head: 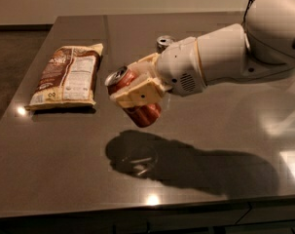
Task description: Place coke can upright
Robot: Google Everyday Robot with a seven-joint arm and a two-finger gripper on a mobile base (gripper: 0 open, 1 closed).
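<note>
The coke can (142,115) is red-orange with a silver top. It is held in the air above the dark table (64,169), tilted, its top pointing up and to the left. My gripper (137,89) is shut on it, with cream-coloured fingers (139,95) clamped across the can's upper body. The white arm reaches in from the right. The can's shadow lies on the table below it.
A brown and white snack bag (66,76) lies flat on the table at the left. A silver-grey can (164,42) stands behind the arm near the back. The table's front edge runs along the bottom.
</note>
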